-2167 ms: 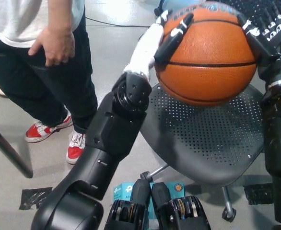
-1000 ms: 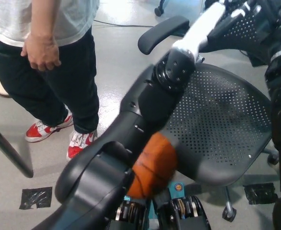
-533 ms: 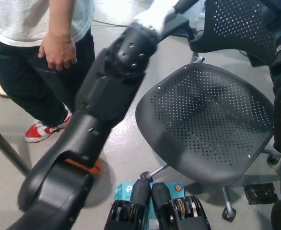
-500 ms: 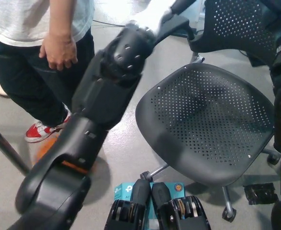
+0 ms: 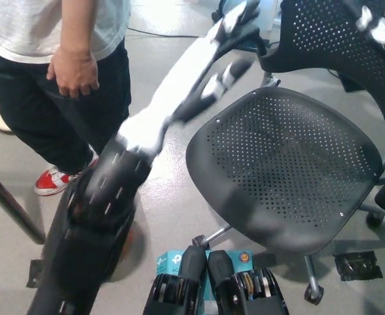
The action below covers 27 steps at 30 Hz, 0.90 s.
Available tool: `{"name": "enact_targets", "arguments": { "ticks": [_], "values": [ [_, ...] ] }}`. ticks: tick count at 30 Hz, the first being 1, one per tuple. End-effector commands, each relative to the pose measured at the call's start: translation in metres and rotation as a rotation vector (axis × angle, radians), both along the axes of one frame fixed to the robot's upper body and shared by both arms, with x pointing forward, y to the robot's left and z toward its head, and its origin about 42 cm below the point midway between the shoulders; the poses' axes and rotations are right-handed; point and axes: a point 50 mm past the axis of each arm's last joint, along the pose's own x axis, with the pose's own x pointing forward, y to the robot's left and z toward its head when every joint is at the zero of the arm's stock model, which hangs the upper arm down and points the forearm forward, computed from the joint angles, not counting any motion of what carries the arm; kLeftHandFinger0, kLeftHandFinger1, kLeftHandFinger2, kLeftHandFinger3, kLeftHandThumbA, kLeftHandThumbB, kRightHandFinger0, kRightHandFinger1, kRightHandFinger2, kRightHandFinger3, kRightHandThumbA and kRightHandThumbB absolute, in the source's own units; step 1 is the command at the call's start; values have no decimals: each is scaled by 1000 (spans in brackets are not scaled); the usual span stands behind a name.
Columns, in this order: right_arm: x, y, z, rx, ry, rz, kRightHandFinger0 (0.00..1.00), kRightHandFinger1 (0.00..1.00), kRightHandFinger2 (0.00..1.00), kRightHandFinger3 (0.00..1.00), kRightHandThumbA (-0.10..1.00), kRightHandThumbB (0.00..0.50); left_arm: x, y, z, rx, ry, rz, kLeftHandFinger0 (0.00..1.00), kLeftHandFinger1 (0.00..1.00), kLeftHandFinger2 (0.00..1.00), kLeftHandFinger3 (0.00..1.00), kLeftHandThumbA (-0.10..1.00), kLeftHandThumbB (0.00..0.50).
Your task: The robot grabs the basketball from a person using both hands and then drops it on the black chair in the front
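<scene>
The black mesh chair [image 5: 291, 177] stands in front of me with nothing on its seat. Only a sliver of the orange basketball [image 5: 129, 237] shows, low on the floor left of the chair, mostly hidden behind my left arm. My white left hand [image 5: 224, 49] is motion-blurred above the chair's left armrest, with its fingers apart and nothing in it. My black right hand [image 5: 376, 25] is at the top right in front of the chair's backrest, partly cut off by the picture's edge.
A person [image 5: 61, 72] in a white shirt, dark trousers and red shoes [image 5: 51, 180] stands at the left, one hand hanging down. A dark pole [image 5: 12, 207] slants across the lower left. A teal box [image 5: 169, 262] lies on the floor near my body.
The basketball left my hands above the chair, rolled off the seat's front and went down to the floor at the left. My left arm has swung higher; both hands have let go.
</scene>
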Motion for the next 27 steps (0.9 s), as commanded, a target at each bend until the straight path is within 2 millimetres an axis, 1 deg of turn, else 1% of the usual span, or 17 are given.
{"name": "enact_targets", "arguments": {
  "ticks": [1, 2, 4, 5, 7, 9, 10, 12, 14, 15, 17, 18, 19, 20, 22, 24, 27],
  "values": [
    [-54, -5, 6, -48, -175, 29, 1000, 1000, 1000, 1000, 1000, 253, -40, 28, 2, -61, -44, -74, 1000, 1000, 1000, 1000, 1000, 292],
    [-63, -5, -1, -80, -179, 15, 1000, 1000, 1000, 1000, 1000, 263, -48, 35, -4, -71, -51, -63, 1000, 1000, 1000, 1000, 1000, 273],
    [-79, -1, -22, -113, -158, 26, 1000, 1000, 1000, 1000, 1000, 303, -64, 52, -17, -101, -35, -30, 1000, 1000, 1000, 1000, 1000, 285],
    [-85, 1, -35, -141, -142, 22, 1000, 1000, 1000, 1000, 1000, 306, -72, 62, -24, -107, -21, -6, 1000, 1000, 1000, 1000, 1000, 295],
    [-91, 5, -55, -191, -115, 21, 1000, 1000, 1000, 1000, 1000, 290, -83, 75, -37, -130, 0, 28, 1000, 1000, 1000, 1000, 1000, 262],
    [-94, 8, -82, -237, -48, 30, 1000, 1000, 1000, 1000, 1000, 254, -92, 90, -57, -150, 42, 88, 1000, 1000, 1000, 1000, 1000, 262],
    [-95, 8, -87, -244, -37, 30, 1000, 1000, 1000, 1000, 1000, 247, -93, 92, -61, -151, 49, 95, 1000, 1000, 1000, 1000, 1000, 262],
    [-96, 10, -119, -234, 78, 53, 1000, 1000, 1000, 1000, 1000, 234, -98, 108, -82, -174, 119, 152, 1000, 1000, 1000, 1000, 1000, 245],
    [-96, 13, -145, -242, 145, 46, 1000, 1000, 1000, 1000, 1000, 167, -100, 121, -101, -202, 167, 188, 1000, 1000, 1000, 1000, 1000, 204],
    [-95, 14, -159, -246, 176, 44, 1000, 1000, 1000, 1000, 1000, 175, -101, 128, -112, -224, 200, 204, 1000, 1000, 1000, 1000, 1000, 218],
    [-95, 15, -175, -250, 204, 47, 1000, 1000, 1000, 1000, 1000, 163, -104, 135, -125, -235, 233, 229, 1000, 1000, 1000, 1000, 1000, 219],
    [-92, 18, -193, -245, 258, 46, 1000, 1000, 1000, 1000, 1000, 185, -106, 143, -141, -243, 271, 263, 1000, 1000, 1000, 1000, 1000, 214],
    [-90, 20, -204, -237, 297, 46, 1000, 1000, 1000, 1000, 1000, 209, -108, 147, -151, -243, 296, 285, 1000, 1000, 1000, 1000, 1000, 201],
    [-90, 22, -212, -232, 323, 48, 1000, 1000, 1000, 1000, 1000, 214, -109, 150, -158, -242, 307, 298, 1000, 1000, 1000, 1000, 1000, 200],
    [-88, 24, -231, -248, 347, 39, 1000, 1000, 1000, 1000, 1000, 198, -109, 154, -174, -251, 359, 323, 1000, 1000, 1000, 1000, 1000, 207],
    [-82, 26, -249, -276, 357, 30, 1000, 1000, 1000, 1000, 1000, 154, -108, 155, -182, -256, 388, 333, 1000, 1000, 1000, 1000, 1000, 179],
    [-79, 28, -261, -285, 401, 51, 1000, 1000, 1000, 1000, 1000, 157, -108, 161, -188, -235, 413, 343, 1000, 1000, 1000, 1000, 1000, 160]
  ]
}}
